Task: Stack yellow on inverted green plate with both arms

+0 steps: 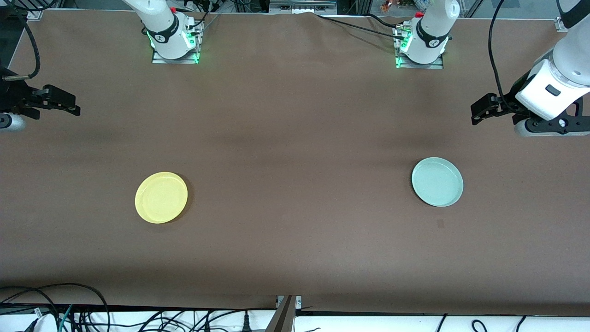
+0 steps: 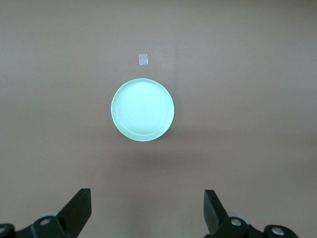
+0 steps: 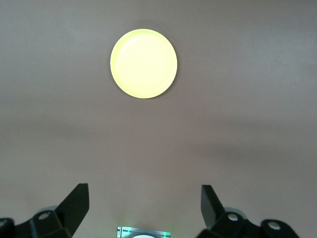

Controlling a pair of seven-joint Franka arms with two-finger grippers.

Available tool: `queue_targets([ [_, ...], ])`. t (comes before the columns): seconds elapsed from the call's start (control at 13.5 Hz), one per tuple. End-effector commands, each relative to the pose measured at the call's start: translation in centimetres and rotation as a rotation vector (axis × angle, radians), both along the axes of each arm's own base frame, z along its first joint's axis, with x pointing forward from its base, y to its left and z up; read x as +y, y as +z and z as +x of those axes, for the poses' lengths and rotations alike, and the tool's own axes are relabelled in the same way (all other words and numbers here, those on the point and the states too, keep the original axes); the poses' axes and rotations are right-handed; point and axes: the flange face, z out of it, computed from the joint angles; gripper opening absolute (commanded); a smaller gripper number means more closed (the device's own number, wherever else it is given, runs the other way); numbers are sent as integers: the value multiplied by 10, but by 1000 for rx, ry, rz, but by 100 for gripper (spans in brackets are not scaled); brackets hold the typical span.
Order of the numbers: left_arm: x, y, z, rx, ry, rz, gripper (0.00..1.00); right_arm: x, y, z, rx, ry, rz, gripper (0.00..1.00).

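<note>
Green plate (image 1: 437, 181) rim-up on table (image 1: 295, 138), left arm's end; yellow plate (image 1: 161, 197) well apart, right arm's end. Nothing begun yet. Left gripper (image 2: 147, 210) and right gripper (image 3: 144, 208) spread, empty, up at table ends. Next, prob.: left flips green.

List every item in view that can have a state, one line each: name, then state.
yellow plate: right side up, flat on the table toward the right arm's end, untouched.
green plate: right side up, not yet inverted, flat on the table toward the left arm's end, untouched.
left gripper: open, empty, up in the air.
right gripper: open, empty, up in the air.
</note>
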Motion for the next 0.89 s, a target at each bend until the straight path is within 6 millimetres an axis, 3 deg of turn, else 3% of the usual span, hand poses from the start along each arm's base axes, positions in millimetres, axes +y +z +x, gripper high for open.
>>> queue_targets([
  [0.0,7,7,2,6,12,-32,100,0,5,4,-10,1,-3,100],
  [0.81,13,6,3,4,23,-33,100,-6,6,5,-16,-8,-5,100],
])
